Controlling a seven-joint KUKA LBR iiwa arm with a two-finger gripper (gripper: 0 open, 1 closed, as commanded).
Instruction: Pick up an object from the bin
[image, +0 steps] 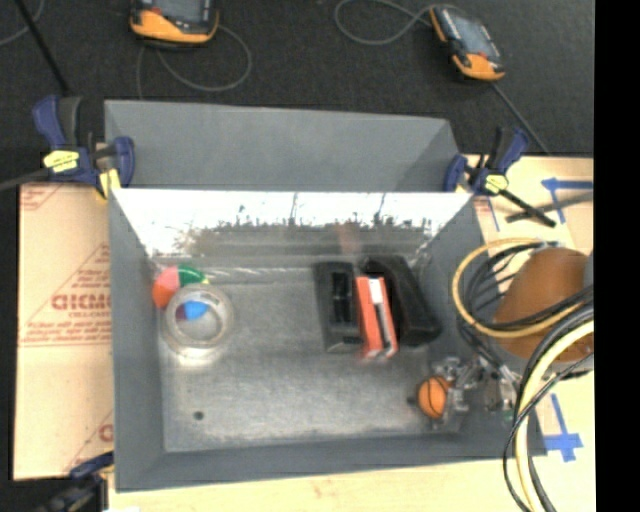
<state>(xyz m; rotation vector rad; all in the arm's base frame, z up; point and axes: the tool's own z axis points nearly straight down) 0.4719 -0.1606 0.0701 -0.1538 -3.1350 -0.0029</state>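
My gripper (462, 386) is low in the bin's front right corner. A small orange ball (431, 399) lies right against its left side, on the bin floor. Whether the ball sits inside the gripper I cannot tell. Just up and to the left lies a black block-shaped tool (338, 305) with an orange-red and white piece (373, 317) along its right side. A second black part (408, 298) lies beside that.
At the left of the bin stands a clear round tub (196, 320) with a blue thing inside. An orange and green toy (171, 283) lies just behind it. The arm and its looped cables hang over the bin's right wall.
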